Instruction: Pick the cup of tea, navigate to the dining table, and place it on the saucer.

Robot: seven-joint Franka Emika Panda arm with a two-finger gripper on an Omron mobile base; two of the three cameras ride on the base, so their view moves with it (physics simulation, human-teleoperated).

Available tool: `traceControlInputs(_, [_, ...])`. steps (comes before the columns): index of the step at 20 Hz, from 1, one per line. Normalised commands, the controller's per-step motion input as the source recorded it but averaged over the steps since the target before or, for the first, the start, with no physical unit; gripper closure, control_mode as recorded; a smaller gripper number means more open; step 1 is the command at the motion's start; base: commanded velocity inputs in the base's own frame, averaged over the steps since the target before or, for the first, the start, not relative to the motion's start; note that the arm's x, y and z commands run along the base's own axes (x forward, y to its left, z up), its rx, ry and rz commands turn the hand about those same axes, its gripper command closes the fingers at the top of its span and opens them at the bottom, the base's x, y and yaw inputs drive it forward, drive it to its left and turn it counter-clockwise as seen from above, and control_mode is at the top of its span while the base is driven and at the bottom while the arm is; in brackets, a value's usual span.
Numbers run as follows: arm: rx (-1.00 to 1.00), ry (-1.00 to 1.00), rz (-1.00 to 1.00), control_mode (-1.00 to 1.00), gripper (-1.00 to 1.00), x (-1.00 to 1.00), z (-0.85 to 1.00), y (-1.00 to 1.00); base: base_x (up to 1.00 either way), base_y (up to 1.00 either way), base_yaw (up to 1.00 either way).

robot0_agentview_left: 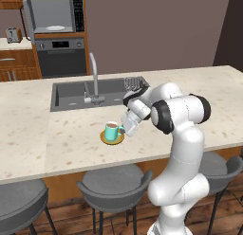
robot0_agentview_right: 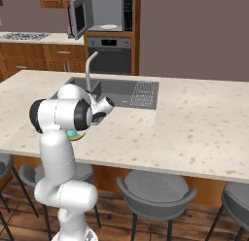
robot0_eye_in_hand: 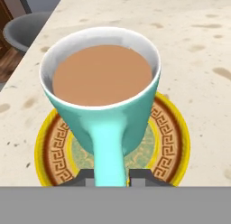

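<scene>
My fingers point(robot0_eye_in_hand: 92, 177) clamp the handle of the cup point(robot0_eye_in_hand: 101, 90), filled to below the rim, rigid and likely spill-prone, which sits on the saucer point(robot0_eye_in_hand: 173, 142) atop the worktop point(robot0_agentview_left: 42, 134).

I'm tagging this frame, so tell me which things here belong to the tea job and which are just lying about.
Job:
teal mug of brown tea
round yellow-brown patterned saucer under it
beige speckled stone island
two-finger gripper, astride the mug's handle

Lying about:
sunken grey sink
tall faucet
microwave
grey stools
</scene>
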Motion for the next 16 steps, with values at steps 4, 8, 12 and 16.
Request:
traceControlInputs(4, [0.00,0.00,0.00,-1.00,-1.00,0.00,0.00,0.00,0.00,0.00,0.00])
traceControlInputs(8, [0.00,0.00,0.00,-1.00,-1.00,0.00,0.00,0.00,0.00,0.00,0.00])
traceControlInputs(12, [0.00,-0.07,0.00,-1.00,-1.00,-0.02,0.04,0.00,0.00,0.00,0.00])
traceControlInputs(16, [0.08,-0.22,-0.04,-1.00,-1.00,-0.08,0.32,-0.07,0.00,0.00,0.00])
